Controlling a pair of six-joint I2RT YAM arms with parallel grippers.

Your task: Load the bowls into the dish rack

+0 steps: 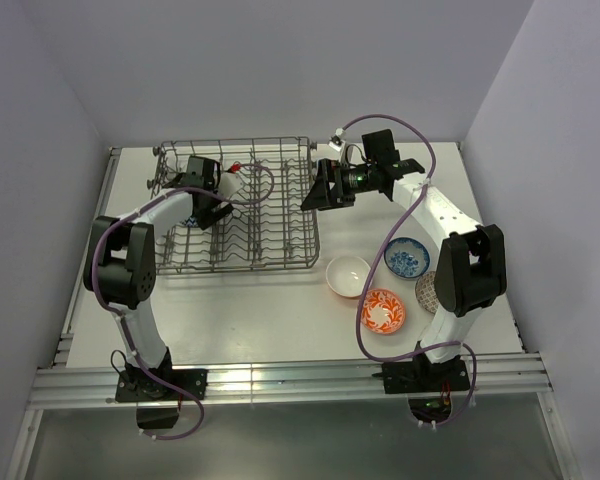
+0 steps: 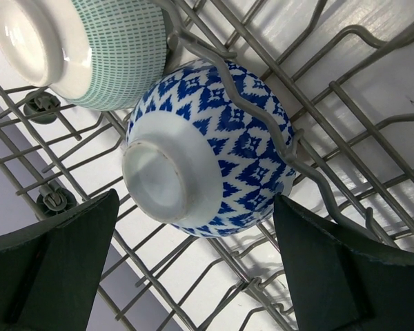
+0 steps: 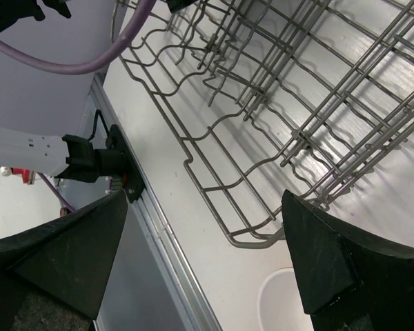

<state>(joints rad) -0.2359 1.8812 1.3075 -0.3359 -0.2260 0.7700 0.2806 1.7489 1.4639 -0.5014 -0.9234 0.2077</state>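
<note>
Left hand (image 2: 196, 207), spread wide, straddles blue-white bowl (image 2: 214, 152) resting in dish rack (image 2: 223, 72).

White table top (image 1: 250, 320) flat below the left gripper (image 2: 196, 200) and the right gripper (image 3: 205, 196), bright patches of it showing between the dish rack's wires, crossed by thin shadows. Silver slotted rail (image 1: 300, 378) along the table's near edge, well behind both grippers; in the right wrist view, running diagonally through the left part of that gripper's opening. Grey surface (image 1: 280, 440) beyond the rail, further back. Narrower rail (image 1: 92, 240) along the table's side, outward of the left gripper. Plain pale lilac back wall (image 1: 280, 60) past both grippers. Left wall (image 1: 30, 200) outward of the left gripper, right wall (image 1: 565, 200) outward of the right gripper.
</note>
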